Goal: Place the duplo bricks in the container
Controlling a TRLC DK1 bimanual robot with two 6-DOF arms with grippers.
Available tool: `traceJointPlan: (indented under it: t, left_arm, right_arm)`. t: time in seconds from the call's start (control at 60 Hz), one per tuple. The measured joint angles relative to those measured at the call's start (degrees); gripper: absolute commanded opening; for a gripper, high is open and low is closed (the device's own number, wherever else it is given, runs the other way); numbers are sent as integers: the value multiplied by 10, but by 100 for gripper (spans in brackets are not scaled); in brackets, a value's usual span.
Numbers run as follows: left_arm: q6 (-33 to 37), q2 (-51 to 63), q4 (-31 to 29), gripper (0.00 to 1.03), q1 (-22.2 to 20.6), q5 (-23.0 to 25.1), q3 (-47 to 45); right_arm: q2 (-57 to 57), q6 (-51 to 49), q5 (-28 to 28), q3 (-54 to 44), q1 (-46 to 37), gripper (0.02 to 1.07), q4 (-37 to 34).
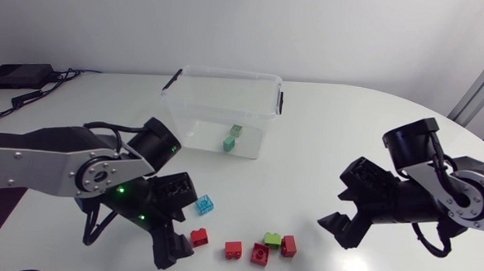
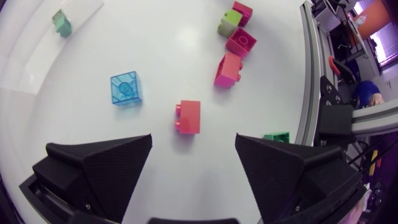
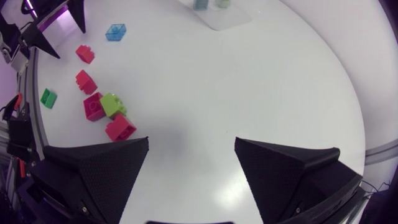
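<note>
A clear plastic container [image 1: 223,110] stands at the back middle with two green bricks [image 1: 232,137] inside. Near the front edge lie a translucent blue brick [image 1: 205,205], a red brick [image 1: 198,236], and a cluster of red bricks [image 1: 259,253] with a lime one [image 1: 272,239]. My left gripper [image 1: 184,220] hangs open low over the table. The single red brick [image 2: 188,117] lies just ahead of its fingers, the blue brick [image 2: 126,89] further off to one side. My right gripper [image 1: 336,205] is open and empty, right of the cluster [image 3: 102,106].
A dark green brick [image 2: 277,137] lies at the table's front edge beside my left gripper's finger. A black box with cables [image 1: 17,76] sits at the back left corner. The container's corner [image 2: 37,43] shows far ahead in the left wrist view.
</note>
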Motion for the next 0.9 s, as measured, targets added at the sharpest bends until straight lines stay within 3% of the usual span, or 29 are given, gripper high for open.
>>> traceJointPlan:
  t: [0.25, 0.4, 0.517, 0.683, 0.9]
  left_arm:
    - [11, 35, 25, 85, -24, 0, 0]
    - [13, 40, 62, 77, -31, 0, 0]
    - [19, 64, 72, 60, -37, 0, 0]
    - [34, 87, 76, 51, -42, 0, 0]
    - [49, 101, 90, 41, -48, 0, 0]
  right_arm:
    - [0, -26, -34, 0, 27, 102, -8]
    - [0, -50, -35, 5, 53, 98, -25]
    - [3, -75, -40, 5, 64, 98, -23]
    - [28, -104, -84, 7, 63, 97, -22]
    - [59, -143, -88, 14, 83, 97, -27]
